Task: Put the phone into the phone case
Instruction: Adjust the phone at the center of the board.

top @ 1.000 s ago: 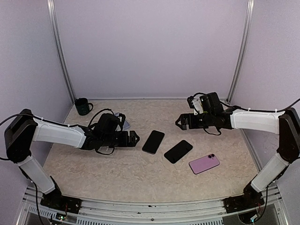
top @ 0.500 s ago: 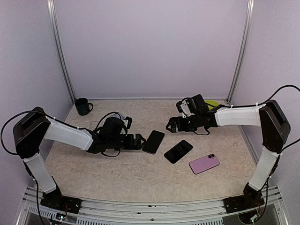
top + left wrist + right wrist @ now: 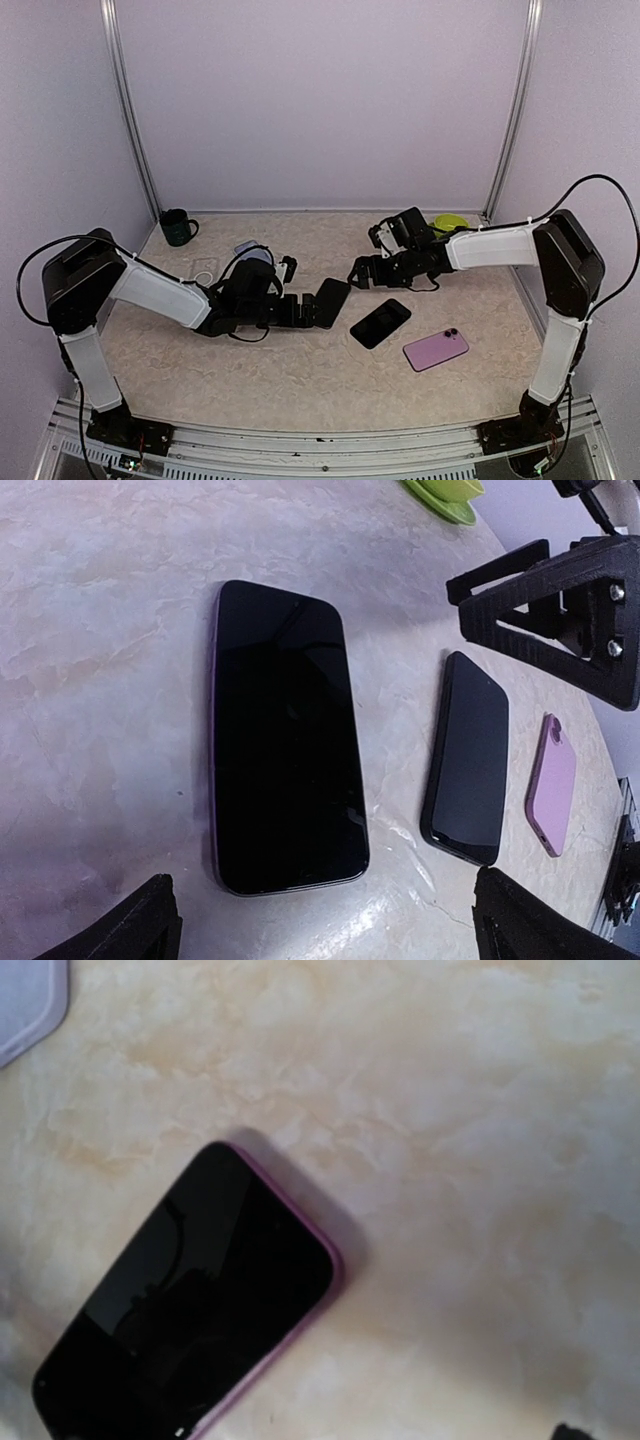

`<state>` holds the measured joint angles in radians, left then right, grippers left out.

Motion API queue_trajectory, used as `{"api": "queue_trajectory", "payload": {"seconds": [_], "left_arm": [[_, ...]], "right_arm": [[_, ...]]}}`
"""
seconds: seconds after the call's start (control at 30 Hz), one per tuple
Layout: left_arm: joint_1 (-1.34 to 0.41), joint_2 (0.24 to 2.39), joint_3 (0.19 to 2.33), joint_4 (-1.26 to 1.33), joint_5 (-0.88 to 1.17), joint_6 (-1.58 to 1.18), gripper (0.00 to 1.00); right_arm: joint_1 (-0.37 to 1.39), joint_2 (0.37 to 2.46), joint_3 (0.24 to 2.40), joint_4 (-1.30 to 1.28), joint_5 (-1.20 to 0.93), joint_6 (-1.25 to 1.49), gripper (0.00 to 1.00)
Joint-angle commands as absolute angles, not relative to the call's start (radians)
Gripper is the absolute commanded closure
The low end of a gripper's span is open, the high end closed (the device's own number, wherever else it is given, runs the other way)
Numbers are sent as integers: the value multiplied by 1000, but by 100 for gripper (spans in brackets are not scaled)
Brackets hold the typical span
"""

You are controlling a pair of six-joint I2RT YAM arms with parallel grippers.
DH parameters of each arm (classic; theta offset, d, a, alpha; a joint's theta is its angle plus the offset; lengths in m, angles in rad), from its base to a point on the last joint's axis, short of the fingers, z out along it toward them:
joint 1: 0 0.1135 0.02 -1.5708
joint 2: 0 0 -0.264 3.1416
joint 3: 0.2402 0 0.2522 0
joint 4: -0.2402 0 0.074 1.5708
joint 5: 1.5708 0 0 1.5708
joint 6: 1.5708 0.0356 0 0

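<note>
A phone point(image 3: 328, 302) with a black screen and purple rim lies face up mid-table; the left wrist view shows the phone point(image 3: 285, 735) lengthwise. My left gripper point(image 3: 303, 308) is open at its near end, the fingertips point(image 3: 150, 925) wider apart than the phone. My right gripper point(image 3: 362, 272) is open just to the right of the far end, over the table. To the right lie a black slab point(image 3: 380, 323) with a raised rim and a pink slab point(image 3: 435, 349) showing camera lenses. I cannot tell which is the phone case. Neither gripper holds anything.
A dark green mug point(image 3: 178, 227) stands at the back left. Small white and blue items point(image 3: 205, 268) lie behind my left arm. A lime-green object point(image 3: 450, 222) sits at the back right. Metal frame posts point(image 3: 512, 110) and walls close in the table.
Both arms have closed in on the purple-rimmed phone, the left gripper moving right to its near end, the right gripper moving left and nearer. The lime-green object is now uncovered.
</note>
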<state>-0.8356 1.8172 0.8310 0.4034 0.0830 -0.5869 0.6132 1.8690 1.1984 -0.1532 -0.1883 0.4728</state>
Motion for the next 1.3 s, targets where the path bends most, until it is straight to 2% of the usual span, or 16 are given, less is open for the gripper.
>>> {"api": "queue_trajectory", "payload": {"seconds": [0.0,1.27], "left_arm": [[-849,1837,827,474,103,-604,1],[-904,1982,778,646,108,-676,1]], "right_arm": [[627,1902,1236,-157,-207,486,0],[661,2117,1354,-157,-299,515,0]]}}
